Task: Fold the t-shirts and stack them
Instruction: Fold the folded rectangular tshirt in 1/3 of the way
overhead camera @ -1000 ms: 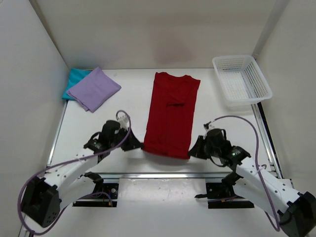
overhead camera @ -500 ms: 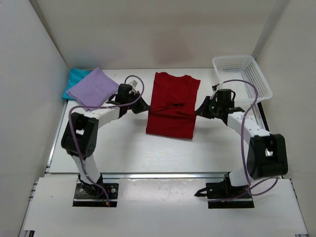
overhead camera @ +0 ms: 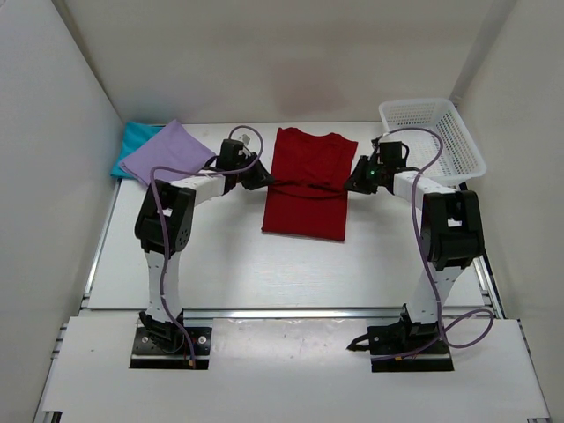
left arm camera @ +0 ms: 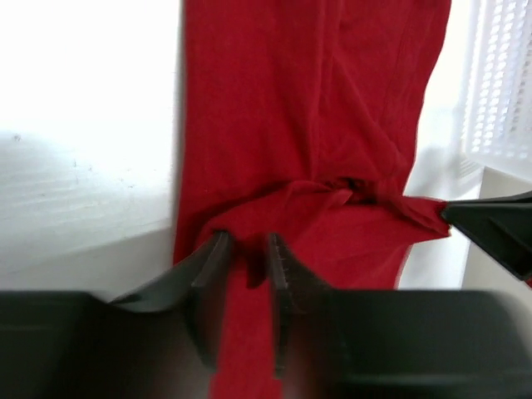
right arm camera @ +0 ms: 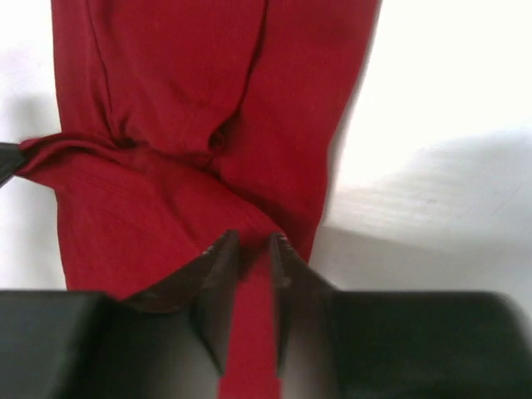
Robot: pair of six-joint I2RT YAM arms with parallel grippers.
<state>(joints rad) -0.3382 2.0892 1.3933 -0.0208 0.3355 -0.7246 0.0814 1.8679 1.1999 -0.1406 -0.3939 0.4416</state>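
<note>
Both arms had reached out from the near hem to the shirt's middle over the last second, taking the hem with them, so the red shirt (overhead camera: pixel 306 189) was shorter than before, its near part doubled back over itself. It lay flat at table centre, collar toward the far wall, with a creased ridge running across it from side to side. Left gripper (overhead camera: pixel 261 180) sat at the ridge's left end, low on the cloth. In the left wrist view its jaws stood a narrow gap apart with red cloth in the gap; whether that cloth was still pinched could not be told. Right gripper (overhead camera: pixel 352 183) sat at the ridge's right end. The right wrist view showed the same: jaws slightly parted, red cloth between them, grip uncertain. Each wrist view caught the other gripper's dark tip at the far end of the ridge. Lavender shirt (overhead camera: pixel 167 157) lay folded at the far left corner, on top of the teal shirt (overhead camera: pixel 132 141), which showed only along its left and far edges. White mesh basket (overhead camera: pixel 467 145) stood at the far right corner, just beyond the right gripper. Table (overhead camera: pixel 229 264) was white.
</note>
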